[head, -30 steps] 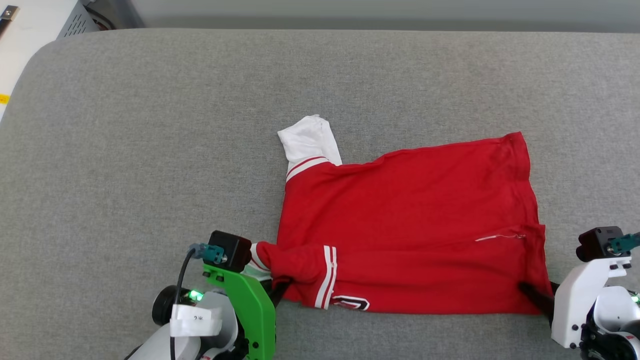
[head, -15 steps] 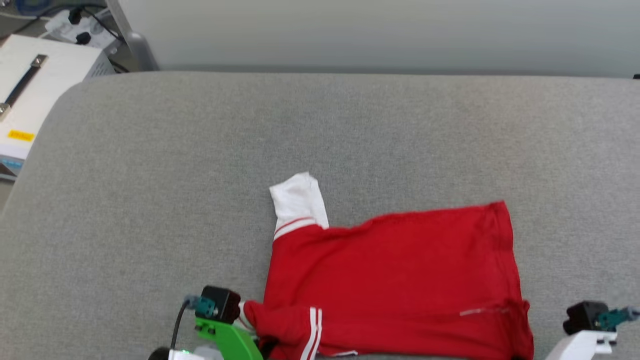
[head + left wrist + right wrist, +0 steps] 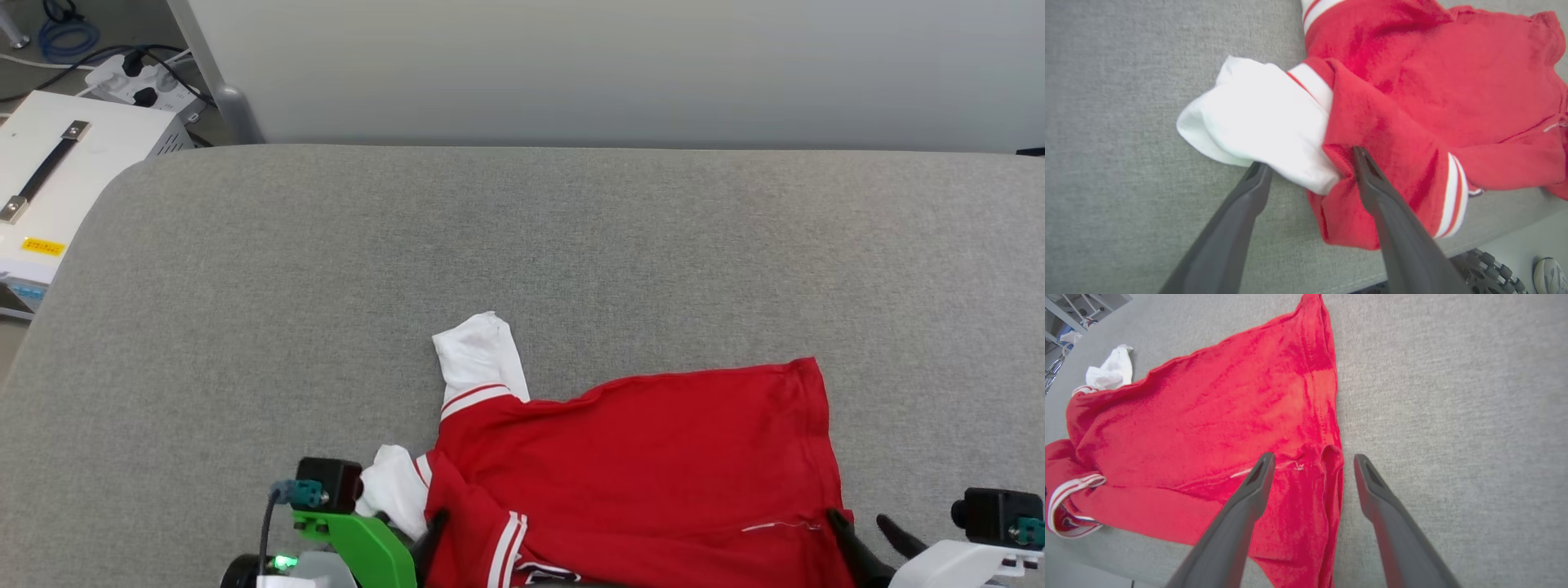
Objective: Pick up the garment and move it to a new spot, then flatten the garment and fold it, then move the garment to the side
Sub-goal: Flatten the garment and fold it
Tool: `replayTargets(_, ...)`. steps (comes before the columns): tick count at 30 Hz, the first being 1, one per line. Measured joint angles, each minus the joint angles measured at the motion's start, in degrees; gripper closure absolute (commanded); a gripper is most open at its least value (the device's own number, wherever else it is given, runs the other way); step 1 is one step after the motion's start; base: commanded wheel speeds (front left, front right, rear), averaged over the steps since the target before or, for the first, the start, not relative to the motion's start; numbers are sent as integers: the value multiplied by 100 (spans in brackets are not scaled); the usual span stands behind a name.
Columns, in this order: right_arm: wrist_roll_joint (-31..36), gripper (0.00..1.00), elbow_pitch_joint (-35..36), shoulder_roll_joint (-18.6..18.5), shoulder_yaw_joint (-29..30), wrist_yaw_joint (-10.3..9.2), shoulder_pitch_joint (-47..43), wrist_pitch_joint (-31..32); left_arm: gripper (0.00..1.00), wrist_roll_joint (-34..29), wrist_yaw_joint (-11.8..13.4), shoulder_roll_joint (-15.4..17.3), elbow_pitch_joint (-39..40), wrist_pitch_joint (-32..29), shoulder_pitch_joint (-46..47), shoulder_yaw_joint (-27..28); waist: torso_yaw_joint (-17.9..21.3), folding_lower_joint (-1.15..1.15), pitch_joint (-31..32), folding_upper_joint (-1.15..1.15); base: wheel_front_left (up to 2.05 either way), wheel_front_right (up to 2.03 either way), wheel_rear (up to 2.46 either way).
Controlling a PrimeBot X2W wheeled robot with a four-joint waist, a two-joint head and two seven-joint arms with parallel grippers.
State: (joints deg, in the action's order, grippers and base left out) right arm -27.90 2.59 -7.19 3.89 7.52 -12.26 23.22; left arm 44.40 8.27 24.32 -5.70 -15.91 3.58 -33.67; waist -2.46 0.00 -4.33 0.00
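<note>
The garment [image 3: 637,457], red with white sleeves, lies flat on the grey padded surface [image 3: 326,286] near its front edge. One white sleeve [image 3: 478,351] sticks out at the back and another [image 3: 392,486] bunches at the left. My left gripper [image 3: 424,529] is open at that bunched sleeve. In the left wrist view the left gripper [image 3: 1308,161] straddles the white sleeve [image 3: 1257,122], one finger resting on red cloth. My right gripper [image 3: 857,523] is open at the hem corner. In the right wrist view the right gripper [image 3: 1314,457] straddles the garment's hem [image 3: 1331,457].
A white box with a black handle [image 3: 65,180] stands off the surface's left end, with a power strip and cables [image 3: 139,82] behind it. A pale wall [image 3: 571,65] runs along the back. Bare grey surface stretches behind and to the left of the garment.
The camera has tilted up, so the whole picture sits lower. Both grippers have opened and let go of the garment. The left white sleeve has spilled out beside the left gripper.
</note>
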Motion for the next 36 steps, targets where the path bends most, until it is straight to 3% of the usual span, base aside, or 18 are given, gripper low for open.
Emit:
replayTargets(8, 673, 0, 435, 119, 91, 0, 264, -1424, 0, -383, 236, 3, 119, 1068, 285, 458, 119, 0, 58, 0, 0, 0, 0)
replayTargets(14, 938, 0, 733, 183, 71, 0, 367, -1669, 0, -620, 200, 99, 52, 1438, 786, 634, 203, 0, -35, 0, 0, 0, 0)
replayTargets(16, 965, 0, 775, 192, 52, 0, 427, -1669, 0, -619, 51, 122, -109, 1374, 1071, 630, 234, 0, -111, 0, 0, 0, 0)
replayTargets(21, 970, 0, 800, 164, 0, 0, 633, -1658, 0, -510, -479, 250, -577, 735, 1930, 526, 334, 0, -337, 0, 0, 0, 0)
replayTargets(27, 966, 0, 759, 101, -92, 0, 944, -1674, 0, -183, -1279, 325, -1283, -606, 3084, 127, 523, 0, -673, 0, 0, 0, 0)
replayTargets(36, 842, 0, 502, 99, -259, 0, 1281, -1814, 0, 383, -1522, 288, -2301, -2124, 4155, -354, 854, 0, -1210, 0, 0, 0, 0)
